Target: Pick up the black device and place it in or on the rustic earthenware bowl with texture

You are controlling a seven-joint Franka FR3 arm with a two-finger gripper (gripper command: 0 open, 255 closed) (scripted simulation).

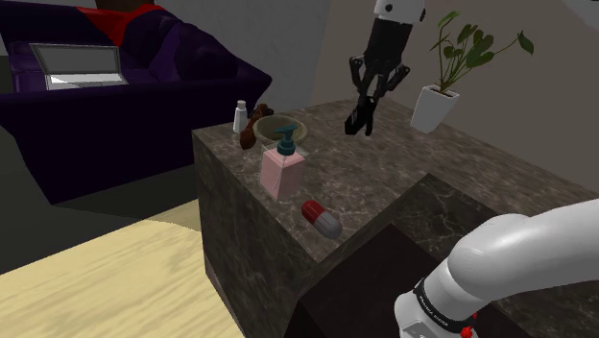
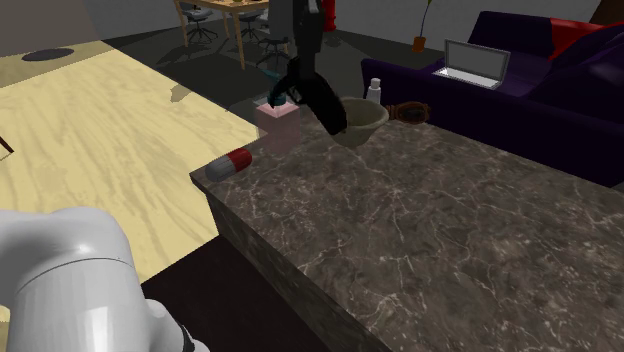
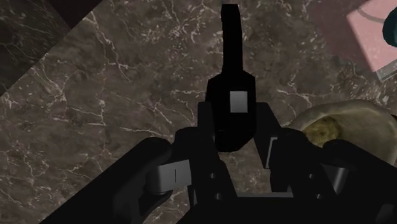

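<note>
My gripper point(image 1: 371, 94) is shut on the black device point(image 1: 359, 117), a slim dark handset with a small grey square on it, and holds it in the air above the dark marble counter point(image 1: 384, 187). In the wrist view the device point(image 3: 230, 95) sticks out past the fingers point(image 3: 205, 124), which clasp its thick end. The earthenware bowl point(image 1: 281, 132) is a brownish, rough-looking dish near the counter's far corner, toward the shoulder view's left of the gripper. In the second exterior view the device point(image 2: 326, 106) hangs just in front of the bowl point(image 2: 365, 118). From the wrist the bowl point(image 3: 343, 124) lies beside the gripper point(image 3: 232, 130).
A pink soap dispenser point(image 1: 281, 169) stands close to the bowl. A red and grey capsule point(image 1: 322, 218) lies near the counter's edge. Behind the bowl are a small white bottle point(image 1: 240, 117) and a brown object point(image 1: 254, 126). A potted plant point(image 1: 435, 106) stands at the back.
</note>
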